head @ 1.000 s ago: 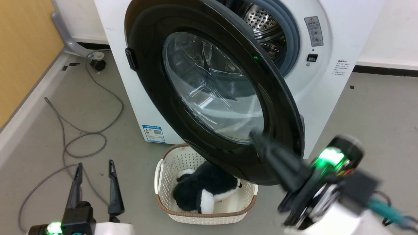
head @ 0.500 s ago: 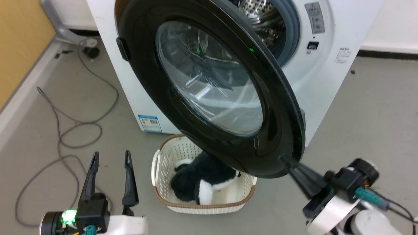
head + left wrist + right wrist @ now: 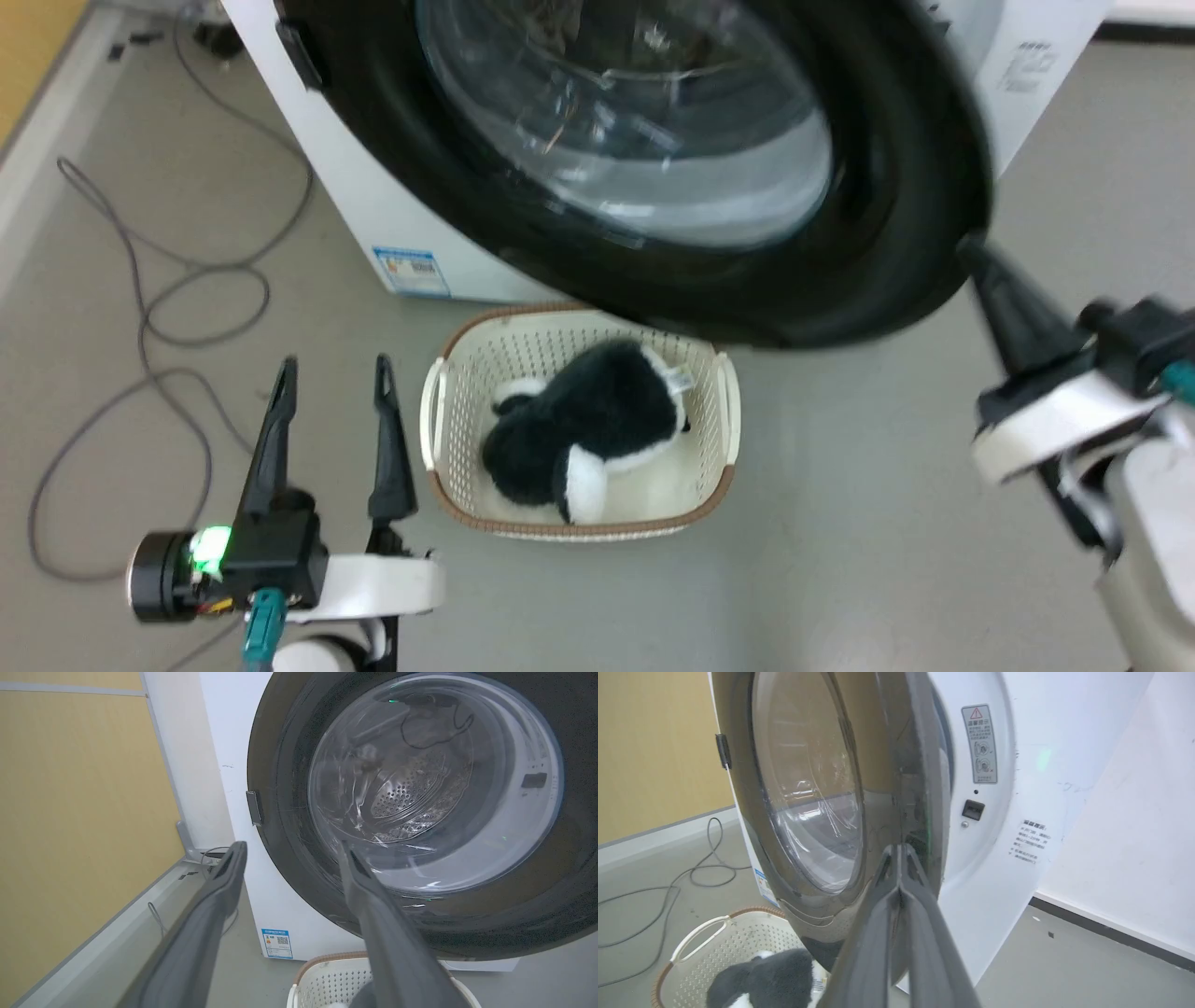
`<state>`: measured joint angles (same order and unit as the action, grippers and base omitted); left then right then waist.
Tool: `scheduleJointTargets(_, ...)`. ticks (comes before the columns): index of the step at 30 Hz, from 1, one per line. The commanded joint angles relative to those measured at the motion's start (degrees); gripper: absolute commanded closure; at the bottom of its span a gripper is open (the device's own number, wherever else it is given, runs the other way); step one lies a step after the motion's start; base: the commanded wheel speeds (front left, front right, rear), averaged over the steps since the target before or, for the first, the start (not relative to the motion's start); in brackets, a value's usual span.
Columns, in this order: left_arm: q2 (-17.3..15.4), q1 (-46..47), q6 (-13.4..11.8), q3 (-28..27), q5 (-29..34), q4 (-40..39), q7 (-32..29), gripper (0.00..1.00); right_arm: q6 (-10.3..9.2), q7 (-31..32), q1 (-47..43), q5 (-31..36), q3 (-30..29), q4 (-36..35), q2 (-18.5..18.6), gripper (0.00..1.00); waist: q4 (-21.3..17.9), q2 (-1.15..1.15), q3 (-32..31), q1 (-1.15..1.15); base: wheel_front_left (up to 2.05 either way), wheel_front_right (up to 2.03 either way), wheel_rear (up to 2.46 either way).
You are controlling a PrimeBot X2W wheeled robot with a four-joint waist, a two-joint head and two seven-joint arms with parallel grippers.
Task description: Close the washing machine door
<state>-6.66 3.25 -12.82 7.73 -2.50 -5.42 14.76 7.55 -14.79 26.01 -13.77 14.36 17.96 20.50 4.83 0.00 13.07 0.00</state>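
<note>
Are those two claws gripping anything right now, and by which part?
Nothing is held. The right end effector is shut on nothing, its tips at the black rim of the washing machine door; the left end effector is open and empty.

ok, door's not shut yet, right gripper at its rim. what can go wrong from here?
1. The right gripper, shut, touches the door only with its tips on the glossy rounded rim; it could slip off.
2. A gap shows between door and washing machine; a weak push may stop short of latching.
3. The basket sits just below the door's lower rim; clearance is unclear, so the door might clip it.
</note>
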Motion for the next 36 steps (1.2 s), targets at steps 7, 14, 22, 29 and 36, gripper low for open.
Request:
scheduleJointTargets(7, 1.2, 5.1, 1.0, 0.7, 0.9, -0.7, 0.2, 0.0, -0.06, -0.2, 9.5, 4.4, -6.1, 6.3, -1.1, 1.0, 2.7, 0.0, 6.6, 0.0, 0.0, 0.0, 0.0)
scheduleJointTargets(14, 2.2, 7.4, 1.1, 1.0, 0.8, -0.8, 0.2, 0.0, -0.06, -0.2, 18.2, 4.2, -10.1, 14.0, -1.1, 1.0, 5.1, 0.0, 10.4, 0.0, 0.0, 0.0, 0.0)
scheduleJointTargets(22, 3.0, 8.4, 0.7, 1.1, 0.7, -0.7, 0.2, 0.0, -0.06, -0.2, 24.1, 5.4, -14.4, 19.5, 0.2, 1.0, 7.1, 0.0, 11.9, 0.0, 0.0, 0.0, 0.0)
scheduleJointTargets(29, 3.2, 7.9, 0.1, 0.5, 1.1, -0.1, 0.2, 0.0, -0.06, -0.2, 24.0, 8.3, -17.1, 20.6, -0.9, 1.0, 7.1, 0.0, 10.8, 0.0, 0.0, 0.0, 0.0)
scheduleJointTargets(36, 2.5, 5.3, -0.4, -1.2, 1.6, 1.4, 0.2, 0.0, -0.06, -0.2, 16.5, 10.8, -16.7, 13.7, -3.9, 1.0, 4.8, 0.0, 5.7, 0.0, 0.0, 0.0, 0.0)
